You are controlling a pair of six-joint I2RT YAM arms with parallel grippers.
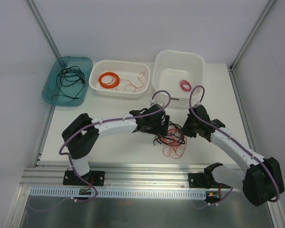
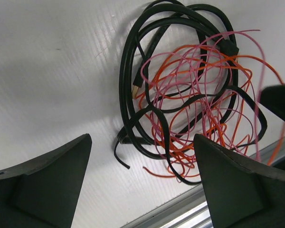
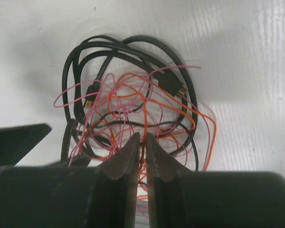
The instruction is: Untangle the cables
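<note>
Two tools meet over the cables (image 1: 170, 139) on the counter (image 1: 114, 152), at 6 o'clock from the white tub (image 1: 199, 61). Our left tool (image 2: 142, 137) gapes empty; our right tool (image 3: 142, 135) looks pinched on thin strands. First separation: next we'd draw them toward 3 o'clock.

Overhead plus wrist close-ups on cables (image 1: 170, 138)

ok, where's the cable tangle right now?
Top view: the cable tangle lies on the table just right of centre, between the left gripper and the right gripper, near the front rail.
</note>
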